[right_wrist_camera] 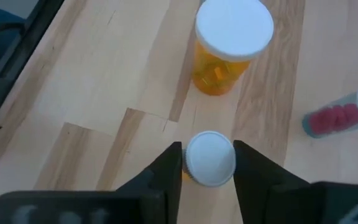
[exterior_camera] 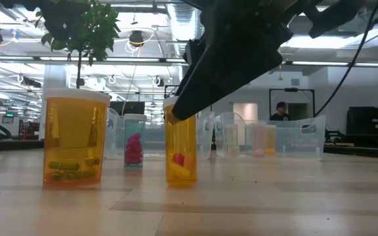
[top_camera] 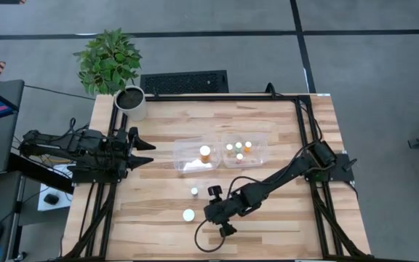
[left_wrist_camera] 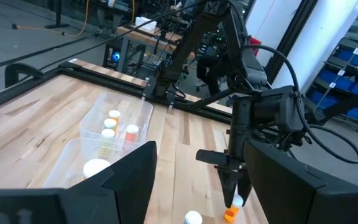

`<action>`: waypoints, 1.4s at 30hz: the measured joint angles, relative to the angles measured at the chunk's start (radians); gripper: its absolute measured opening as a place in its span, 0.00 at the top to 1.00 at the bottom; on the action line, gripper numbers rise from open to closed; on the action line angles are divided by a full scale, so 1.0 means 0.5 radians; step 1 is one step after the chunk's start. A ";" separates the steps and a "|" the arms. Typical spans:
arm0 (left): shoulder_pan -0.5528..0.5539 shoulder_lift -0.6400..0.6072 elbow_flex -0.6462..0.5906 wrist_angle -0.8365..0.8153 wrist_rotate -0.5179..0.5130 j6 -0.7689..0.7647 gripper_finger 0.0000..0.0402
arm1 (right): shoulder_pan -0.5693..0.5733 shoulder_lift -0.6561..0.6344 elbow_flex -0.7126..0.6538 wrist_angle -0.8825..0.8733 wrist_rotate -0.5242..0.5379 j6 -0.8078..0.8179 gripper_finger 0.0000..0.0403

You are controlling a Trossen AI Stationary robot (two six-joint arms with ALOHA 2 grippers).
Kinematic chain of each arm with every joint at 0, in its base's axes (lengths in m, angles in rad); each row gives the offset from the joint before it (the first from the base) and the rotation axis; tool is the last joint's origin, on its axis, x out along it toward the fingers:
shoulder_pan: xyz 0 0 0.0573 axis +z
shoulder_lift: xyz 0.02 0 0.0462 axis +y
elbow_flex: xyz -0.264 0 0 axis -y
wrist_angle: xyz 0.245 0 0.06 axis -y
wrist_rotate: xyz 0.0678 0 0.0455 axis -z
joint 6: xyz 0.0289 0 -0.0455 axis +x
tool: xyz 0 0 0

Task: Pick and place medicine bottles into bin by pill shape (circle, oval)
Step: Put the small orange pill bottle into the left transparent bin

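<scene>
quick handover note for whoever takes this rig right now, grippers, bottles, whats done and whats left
Right gripper: fingers either side of a small orange bottle standing on the table; grip not certain.
Left gripper: parked at the table's left edge, open.
Done: one bottle in the left bin, four in the right bin.
Left: the wide orange bottle, the clear bottle with pink pills, plus the one at the fingers.

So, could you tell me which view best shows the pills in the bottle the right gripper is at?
The low view: the narrow orange bottle shows red and yellow pills. The right wrist view shows only its white cap, the left wrist view a distant glimpse, and the high view hides it.
</scene>
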 joint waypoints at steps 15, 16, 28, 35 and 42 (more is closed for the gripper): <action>0.000 0.001 0.000 -0.023 0.001 0.000 0.41 | -0.234 -0.389 0.016 -0.268 0.009 -0.318 0.66; 0.000 -0.004 0.000 -0.033 0.001 0.001 0.41 | -0.269 -0.425 0.017 -0.264 0.012 -0.349 0.66; 0.000 -0.005 -0.001 -0.038 0.009 0.007 0.41 | -0.704 -0.485 0.019 -0.214 0.021 -0.440 0.65; -0.002 -0.008 -0.001 -0.059 0.011 0.020 0.41 | -0.803 -0.352 -0.069 -0.161 0.006 -0.407 0.66; -0.002 -0.031 -0.002 -0.075 0.010 0.035 0.41 | -0.869 -0.253 -0.063 -0.088 0.004 -0.380 0.66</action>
